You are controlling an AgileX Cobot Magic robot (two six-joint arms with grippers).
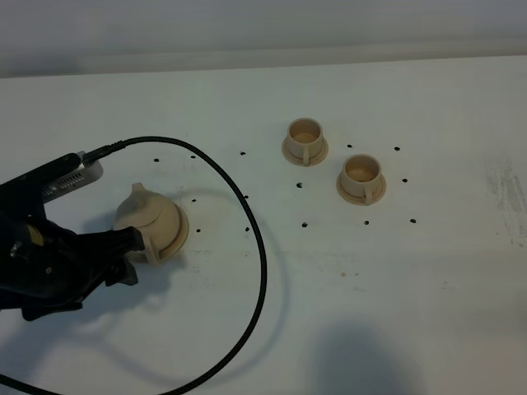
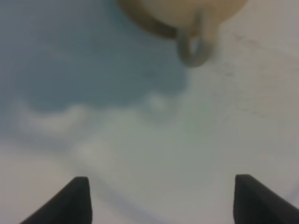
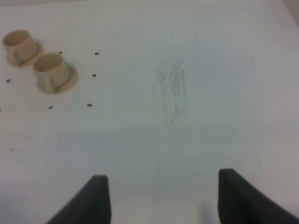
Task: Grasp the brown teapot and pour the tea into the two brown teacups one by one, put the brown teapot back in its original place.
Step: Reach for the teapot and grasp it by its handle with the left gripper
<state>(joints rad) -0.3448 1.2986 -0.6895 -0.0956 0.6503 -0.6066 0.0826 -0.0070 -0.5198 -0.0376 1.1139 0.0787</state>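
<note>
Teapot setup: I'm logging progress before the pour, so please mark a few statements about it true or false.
1. The left gripper is shut on the handle of the teapot. False: it is open, with the handle ahead of its fingers.
2. Both cups stand upright. True.
3. The right gripper holds a cup. False: it is open and empty.
4. A black cable loops over the table beside the teapot. True.

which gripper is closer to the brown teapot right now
Left. The left gripper is open beside the brown teapot, facing its handle; the right gripper hangs over the table, teapot outside its view.
</note>
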